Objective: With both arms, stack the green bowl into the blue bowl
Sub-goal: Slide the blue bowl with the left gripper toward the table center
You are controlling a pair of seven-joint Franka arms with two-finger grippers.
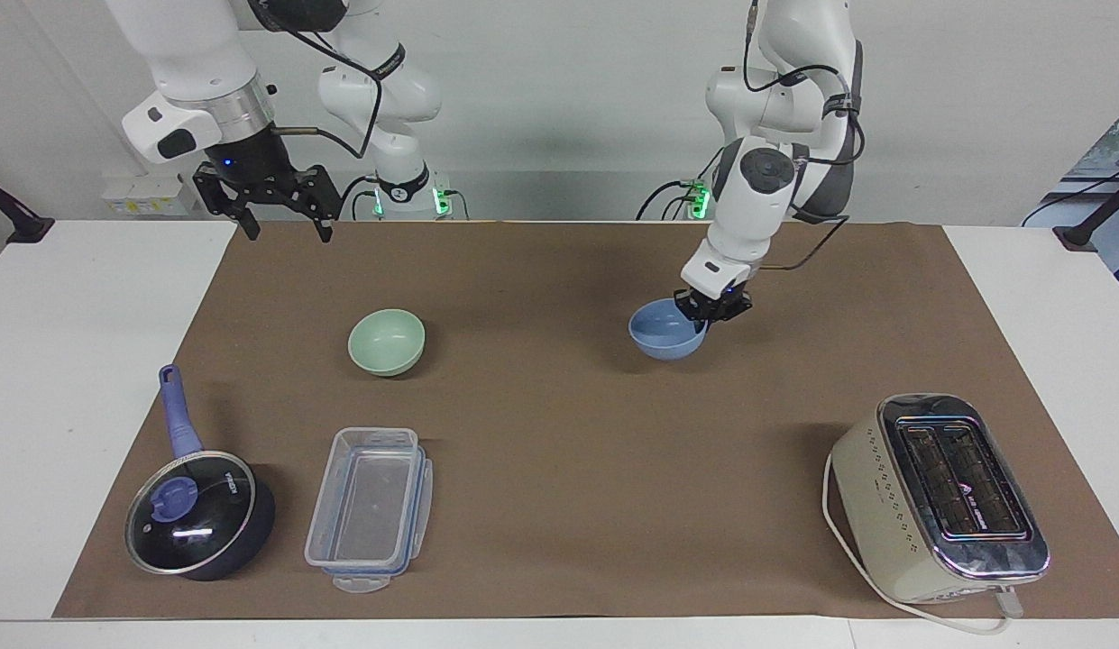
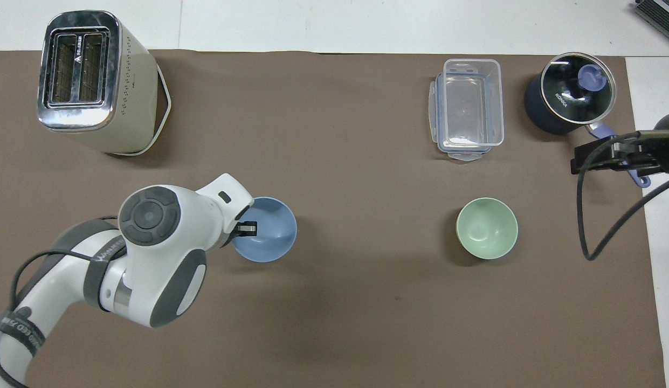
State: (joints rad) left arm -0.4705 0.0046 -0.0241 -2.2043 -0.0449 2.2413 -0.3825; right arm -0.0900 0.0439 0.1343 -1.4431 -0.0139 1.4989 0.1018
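blue bowl (image 1: 664, 334) raised over mat, rim pinched by left gripper (image 1: 709, 313)

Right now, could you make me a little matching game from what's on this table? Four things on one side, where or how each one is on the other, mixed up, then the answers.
Things:
1. blue bowl
2. green bowl
3. saucepan
4. right gripper

States:
A. open, up in the air over the table's edge, holding nothing
B. stands with a glass lid on, beside the clear container
C. pinched at its rim by the left gripper
D. sits alone on the brown mat, nobody touching it

Pairs: 1-C, 2-D, 3-B, 4-A
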